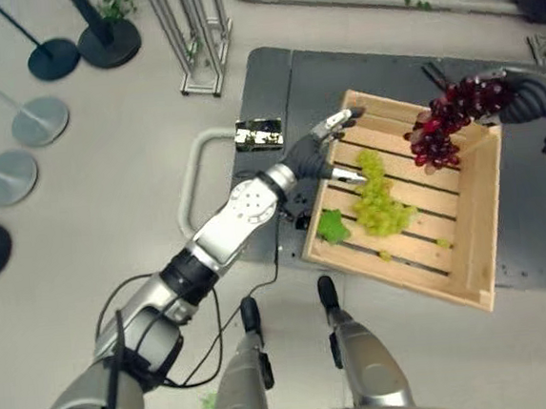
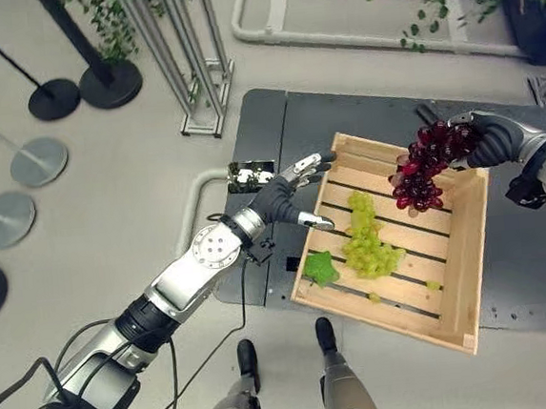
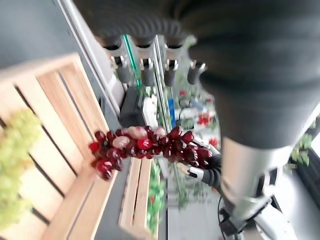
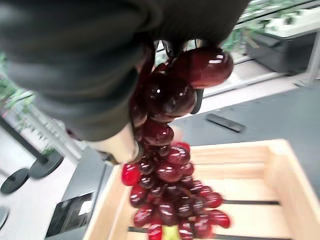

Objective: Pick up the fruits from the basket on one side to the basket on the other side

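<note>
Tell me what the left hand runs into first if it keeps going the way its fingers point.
Probably the red grapes held by the right hand; the left hand points across the wooden crate toward them, though depth is unclear.

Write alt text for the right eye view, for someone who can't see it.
The robot's right hand holds a bunch of dark red grapes above the far corner of a slatted wooden crate on a dark grey platform. A bunch of green grapes and a green leaf lie inside; the open left hand hovers at the crate's left edge.
</note>
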